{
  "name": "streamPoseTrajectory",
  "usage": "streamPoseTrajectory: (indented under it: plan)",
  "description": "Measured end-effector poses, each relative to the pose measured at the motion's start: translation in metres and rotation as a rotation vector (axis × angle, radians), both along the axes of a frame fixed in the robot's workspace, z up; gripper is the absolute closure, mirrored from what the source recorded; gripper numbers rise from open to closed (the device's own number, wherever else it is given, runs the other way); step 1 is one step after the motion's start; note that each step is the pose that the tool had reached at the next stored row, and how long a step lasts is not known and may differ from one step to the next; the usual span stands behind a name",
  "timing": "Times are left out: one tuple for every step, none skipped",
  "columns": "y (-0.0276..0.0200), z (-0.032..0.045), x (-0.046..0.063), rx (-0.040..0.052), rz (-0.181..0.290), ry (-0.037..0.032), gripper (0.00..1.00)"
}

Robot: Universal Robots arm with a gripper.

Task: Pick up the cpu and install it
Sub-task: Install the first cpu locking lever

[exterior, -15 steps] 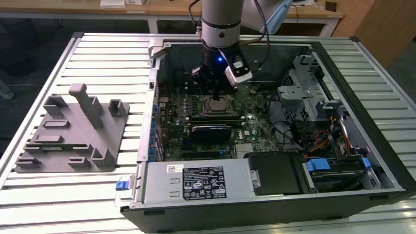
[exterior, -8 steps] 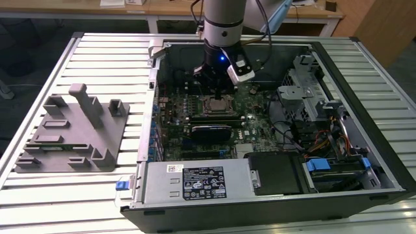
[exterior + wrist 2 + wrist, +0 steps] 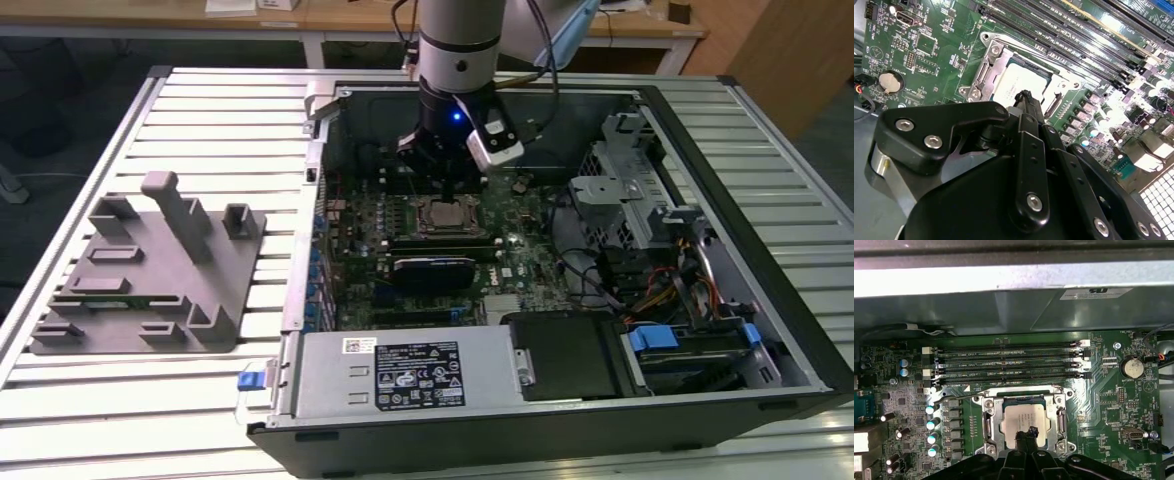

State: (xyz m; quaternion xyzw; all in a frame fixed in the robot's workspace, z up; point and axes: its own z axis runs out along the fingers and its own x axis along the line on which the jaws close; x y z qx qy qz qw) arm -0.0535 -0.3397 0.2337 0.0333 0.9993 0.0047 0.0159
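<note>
Motherboard [image 3: 1104, 390] green, square silvery cpu [image 3: 1021, 417] in steel socket frame [image 3: 989, 425]

The arm [image 3: 461, 40] is seen as a smooth silver-grey tube ending in a black wrist [image 3: 447, 100], where a small blue light [image 3: 455, 117] is lit and a pale box [image 3: 494, 146] is mounted. The black hand [image 3: 1026, 97] is built of jointed bars fastened with silver screws [image 3: 934, 141].
</note>
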Motion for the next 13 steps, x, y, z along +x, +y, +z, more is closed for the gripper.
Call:
streamPoseTrajectory:
  plan:
    - [0.0000, 0.0000, 0.0000, 0.0000, 0.000, 0.0000, 0.89]
    - [0.0000, 0.0000, -0.0003, -0.0001, 0.000, 0.0000, 0.89]
    - [0.0000, 0.0001, -0.0006, -0.0002, 0.000, 0.0001, 0.89]
    - [0.0000, 0.0001, -0.0011, -0.0002, 0.000, 0.0001, 0.89]
    - [0.0000, 0.0000, -0.0017, -0.0001, 0.000, 0.0001, 0.89]
    - [0.0000, 0.0000, -0.0022, 0.0000, 0.000, 0.0000, 0.89]
    - [0.0000, 0.0000, -0.0028, 0.0000, 0.000, 0.0000, 0.89]
    - [0.0000, 0.0000, -0.0034, -0.0001, 0.000, 0.0000, 0.89]
    - [0.0000, 0.0000, -0.0041, 0.0000, 0.000, -0.0001, 0.89]
    - [0.0000, 0.0000, -0.0048, 0.0000, 0.000, 0.0000, 0.89]
    - [0.0000, 0.0000, -0.0056, 0.0000, 0.000, 0.0000, 0.89]
    - [0.0000, 0.0000, -0.0064, 0.0000, 0.000, 0.0000, 0.89]
    - [0.0000, 0.0000, -0.0073, 0.0000, 0.000, 0.0000, 0.89]
